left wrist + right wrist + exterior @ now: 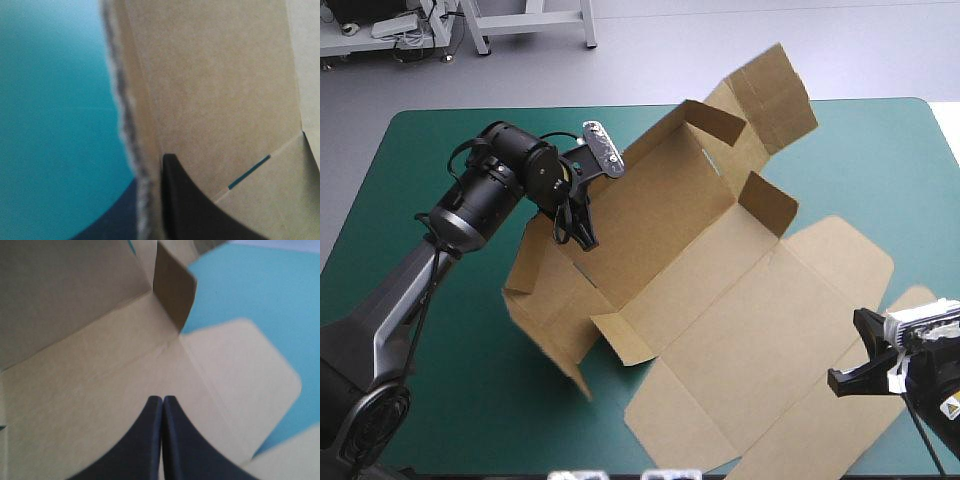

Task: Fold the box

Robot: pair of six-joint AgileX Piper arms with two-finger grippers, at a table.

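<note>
Teal-green table [440, 150], one brown box [720, 270]

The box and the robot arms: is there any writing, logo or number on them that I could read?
The box: no text; plain brown board in all three views.
The sticker, small and yellow and white, on the right arm in the high view: too small to read.
The teal-green cover: no text.
Nothing else readable shows.

Left arm [470, 205] bent, left hand [578, 232] pointing down, fingers all but closed; right hand [162, 407] raised, fingers pressed together.
</note>
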